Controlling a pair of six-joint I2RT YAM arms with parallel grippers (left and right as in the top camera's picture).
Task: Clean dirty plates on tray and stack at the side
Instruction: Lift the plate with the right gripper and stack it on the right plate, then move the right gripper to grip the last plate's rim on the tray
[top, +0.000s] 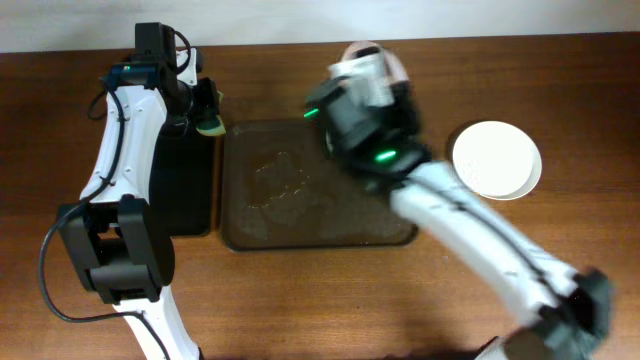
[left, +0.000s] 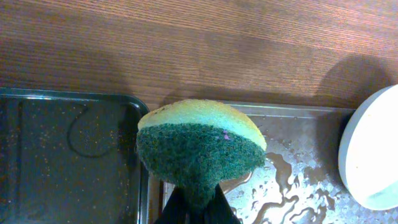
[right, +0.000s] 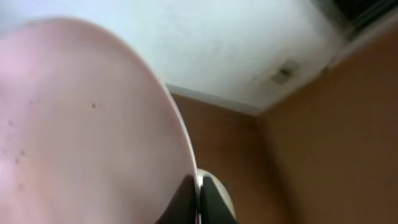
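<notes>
Brown wooden tabletop (top: 330, 300) carries the tray (top: 290, 215) at its middle, wet and with no plate lying flat in it, and a narrower black tray (top: 190, 200) touching its left side. The right arm (top: 470, 230) reaches in over the tray's far edge, and its jaws are clenched on the rim of the held plate (top: 368, 58), which is tipped up steeply rather than level. The right wrist view shows that plate (right: 81, 124) filling about the left half of the frame, edge-on at the jaws. A side plate (top: 497, 158) rests on the tabletop, well apart to the right of the tray.

The left arm (top: 120, 160) is by the tray's far left corner, its jaws clamped on a sponge (left: 199, 155) with the green scrub side facing forward. From the sponge, the held plate (left: 373, 155) lies to the right, across the tray. The wipe probably calls for the left arm to carry the sponge rightward onto the plate's face.
</notes>
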